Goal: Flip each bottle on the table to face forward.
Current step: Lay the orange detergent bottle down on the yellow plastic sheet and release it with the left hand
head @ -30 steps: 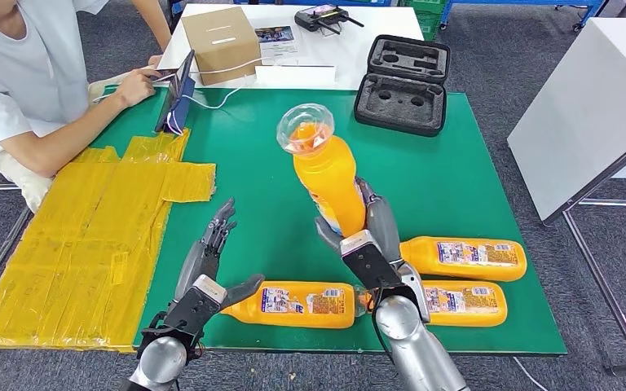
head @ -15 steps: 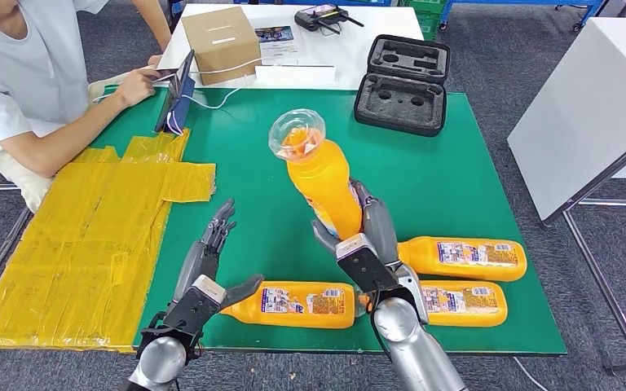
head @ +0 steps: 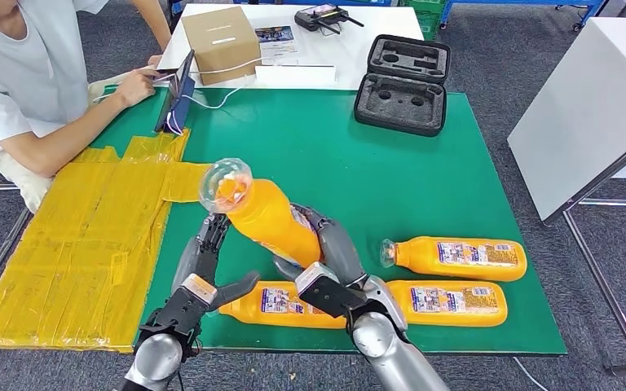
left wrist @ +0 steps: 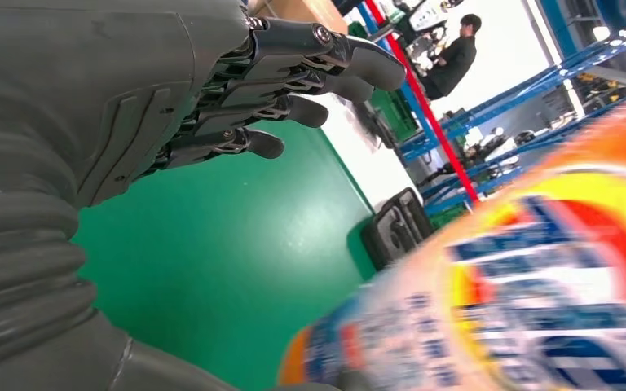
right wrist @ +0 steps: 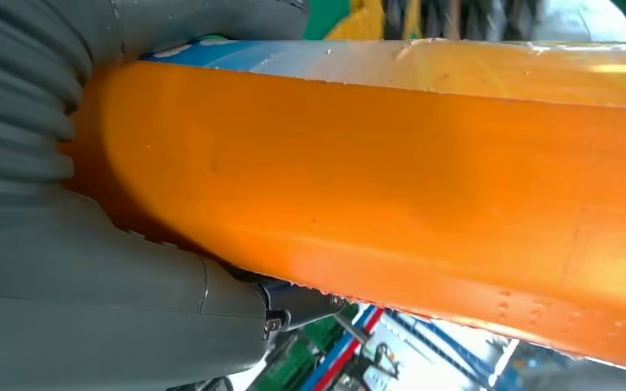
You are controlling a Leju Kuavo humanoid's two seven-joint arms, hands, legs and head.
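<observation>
Head view: right hand [head: 326,273] is gripping a raised orange bottle [head: 265,220], tilted toward the left hand [head: 204,273].

Right hand is wrapping the lower body of the held bottle, whose clear cap end [head: 225,184] is pointing up and to the robot's left, above the green table [head: 424,179]. Left hand is holding nothing, fingers spread, thumb out, raised just beside the cap end of the held bottle. Two more bottles are lying flat on the right: one [head: 455,298] near the front edge, one [head: 456,257] just behind it. Risks, as judged: the grip is sitting low on a long, smooth body, so the bottle may be slipping or pivoting in the fingers; its cap end is hanging close over the left hand's fingers [head: 214,232], so a collision could knock it loose; setting it down could nudge the near bottle underneath.
</observation>
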